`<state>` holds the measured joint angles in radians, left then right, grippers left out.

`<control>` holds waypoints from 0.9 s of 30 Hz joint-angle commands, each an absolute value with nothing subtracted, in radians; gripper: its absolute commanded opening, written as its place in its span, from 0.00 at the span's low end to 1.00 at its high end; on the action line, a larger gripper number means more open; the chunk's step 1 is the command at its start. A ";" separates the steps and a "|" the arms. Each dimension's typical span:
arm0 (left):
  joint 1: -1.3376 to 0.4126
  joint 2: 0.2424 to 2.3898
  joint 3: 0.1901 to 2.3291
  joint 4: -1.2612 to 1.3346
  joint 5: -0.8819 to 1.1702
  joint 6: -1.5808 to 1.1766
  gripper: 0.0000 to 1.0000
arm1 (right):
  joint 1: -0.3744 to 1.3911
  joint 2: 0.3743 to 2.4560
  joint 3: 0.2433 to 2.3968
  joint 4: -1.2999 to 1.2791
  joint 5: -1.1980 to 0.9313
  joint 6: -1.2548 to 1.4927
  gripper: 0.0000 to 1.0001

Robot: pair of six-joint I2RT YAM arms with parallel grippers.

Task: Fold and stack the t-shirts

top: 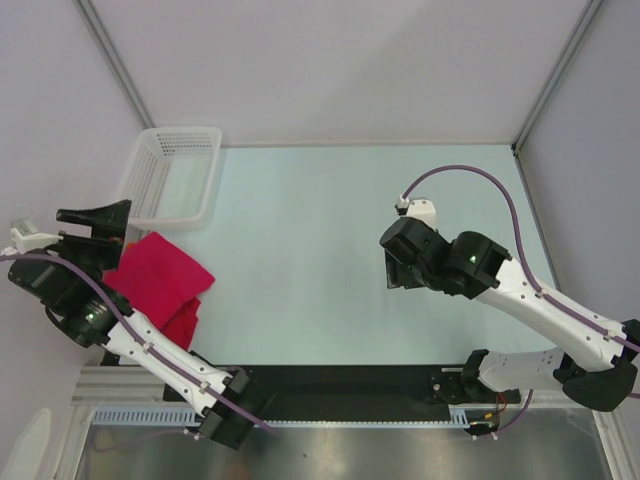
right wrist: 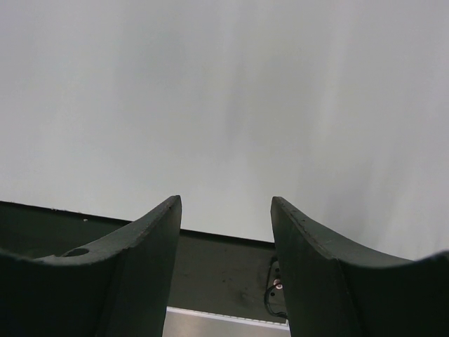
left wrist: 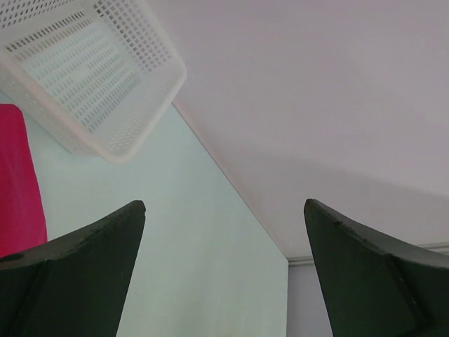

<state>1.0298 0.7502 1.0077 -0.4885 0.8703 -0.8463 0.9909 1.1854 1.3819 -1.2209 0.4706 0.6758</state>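
Observation:
A crimson-red folded t-shirt (top: 160,272) lies on the table at the left, on top of a brighter red folded one (top: 183,320) whose edge shows below it. Its edge also shows at the left of the left wrist view (left wrist: 17,182). My left gripper (top: 105,228) hovers just left of this pile, open and empty (left wrist: 224,207). My right gripper (top: 393,268) is over the bare table at the right, far from the shirts, open and empty (right wrist: 226,203). No teal shirt is in view.
A white plastic mesh basket (top: 172,177) stands at the back left, just behind the pile, and shows empty in the left wrist view (left wrist: 91,77). The black base rail (right wrist: 210,274) runs along the near edge. Grey walls enclose the table.

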 commanded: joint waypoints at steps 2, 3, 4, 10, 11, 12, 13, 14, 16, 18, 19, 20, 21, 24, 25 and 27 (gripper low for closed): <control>1.019 0.660 0.826 -0.209 0.832 -1.070 1.00 | 0.976 1.178 1.385 -1.197 0.462 0.652 0.60; 1.003 0.641 0.786 -0.168 0.809 -1.084 1.00 | 0.974 1.178 1.385 -1.195 0.459 0.649 0.60; 1.002 0.643 0.750 -0.158 0.805 -1.095 1.00 | 0.970 1.180 1.385 -1.190 0.456 0.647 0.60; 0.982 0.820 0.646 -0.354 0.786 -0.968 1.00 | 0.960 1.183 1.365 -1.175 0.439 0.638 0.59; 0.980 0.833 0.681 -0.407 0.744 -0.889 1.00 | 0.960 1.180 1.359 -1.174 0.437 0.641 0.60; 0.985 0.833 0.693 -0.485 0.709 -0.864 1.00 | 0.960 1.177 1.355 -1.173 0.437 0.640 0.59; 0.989 0.827 0.701 -0.509 0.675 -0.848 1.00 | 0.960 1.170 1.350 -1.173 0.439 0.641 0.59; 0.997 0.821 0.701 -0.526 0.640 -0.838 1.00 | 0.957 1.164 1.345 -1.173 0.439 0.641 0.59; 1.038 0.808 0.686 -0.552 0.640 -0.833 1.00 | 0.948 1.149 1.335 -1.180 0.439 0.641 0.60; 1.081 0.801 0.658 -0.575 0.644 -0.813 1.00 | 0.934 1.126 1.321 -1.184 0.437 0.641 0.60; 1.094 0.798 0.649 -0.587 0.640 -0.789 0.99 | 0.930 1.123 1.315 -1.183 0.436 0.640 0.59; 1.121 0.790 0.649 -0.619 0.620 -0.773 1.00 | 0.925 1.117 1.309 -1.183 0.430 0.638 0.59; 1.135 0.785 0.650 -0.635 0.609 -0.759 1.00 | 0.916 1.109 1.299 -1.184 0.426 0.638 0.60; 1.199 0.772 0.652 -0.686 0.607 -0.716 1.00 | 0.910 1.103 1.286 -1.184 0.416 0.640 0.60; 1.213 0.772 0.644 -0.695 0.612 -0.691 1.00 | 0.910 1.101 1.284 -1.184 0.411 0.641 0.59; 1.241 0.787 0.643 -0.725 0.604 -0.660 1.00 | 0.910 1.097 1.275 -1.186 0.405 0.647 0.59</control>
<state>1.1885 0.7872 0.6479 -0.6403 0.6292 -0.7605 0.9127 1.1172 1.2884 -1.1934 0.4236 0.6533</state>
